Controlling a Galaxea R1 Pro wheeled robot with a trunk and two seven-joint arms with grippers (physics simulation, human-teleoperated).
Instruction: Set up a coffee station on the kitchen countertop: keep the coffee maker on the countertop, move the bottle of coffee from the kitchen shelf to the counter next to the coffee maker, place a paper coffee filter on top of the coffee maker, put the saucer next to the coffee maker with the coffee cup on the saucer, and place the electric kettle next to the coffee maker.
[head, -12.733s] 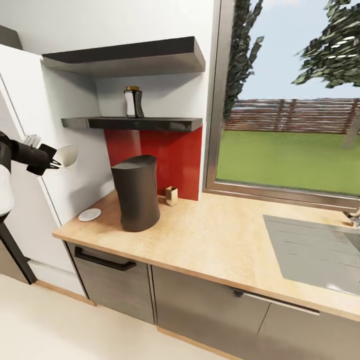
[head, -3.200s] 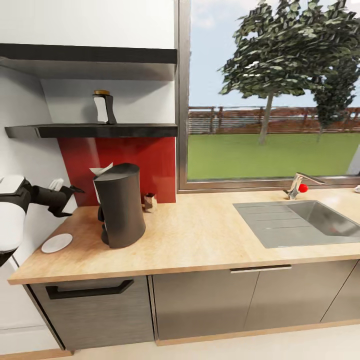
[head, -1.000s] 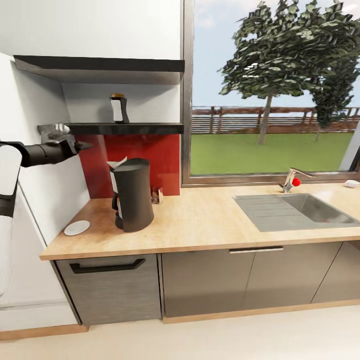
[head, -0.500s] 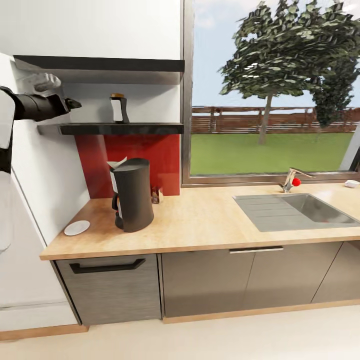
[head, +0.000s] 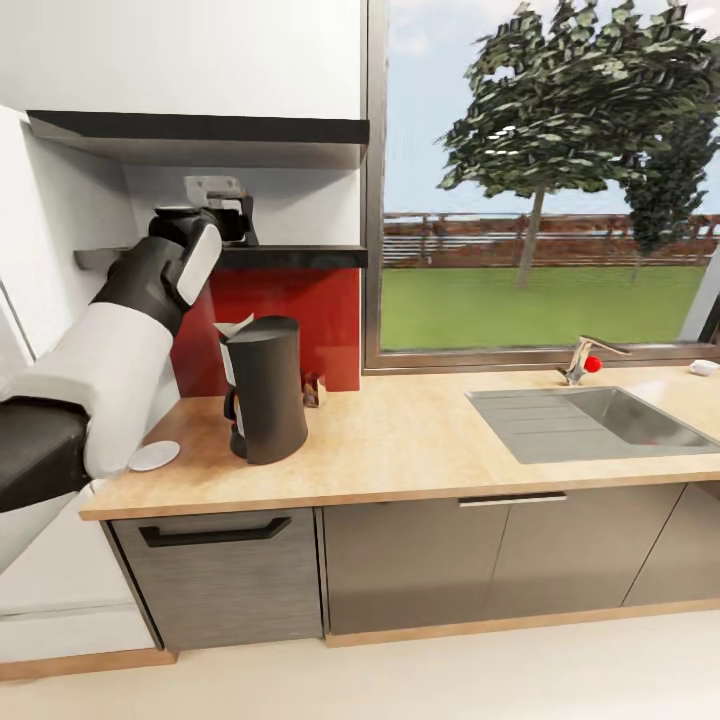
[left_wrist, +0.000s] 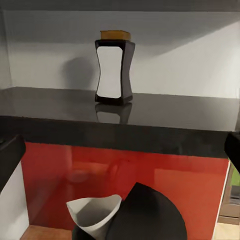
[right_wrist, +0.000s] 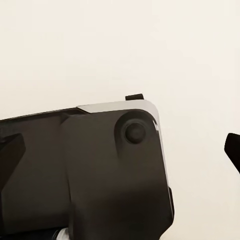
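The bottle of coffee stands upright on the black kitchen shelf, with a white label and a brown cap. My left gripper is open, level with the shelf's front edge and short of the bottle, nothing between its fingers. From the head view my left gripper covers most of the bottle. The dark coffee maker stands on the kitchen countertop with the paper coffee filter on its top. The saucer lies left of it. My right gripper is open over pale floor.
A red backsplash runs under the shelf, and a second black shelf hangs above. A small wooden holder sits behind the coffee maker. A sink with a faucet lies to the right, below the window. A white wall panel borders the counter's left end.
My left arm has swung in from the left at shelf height and now reaches in front of the bottle. The gripper stays open. The camera has not shifted in the last second.
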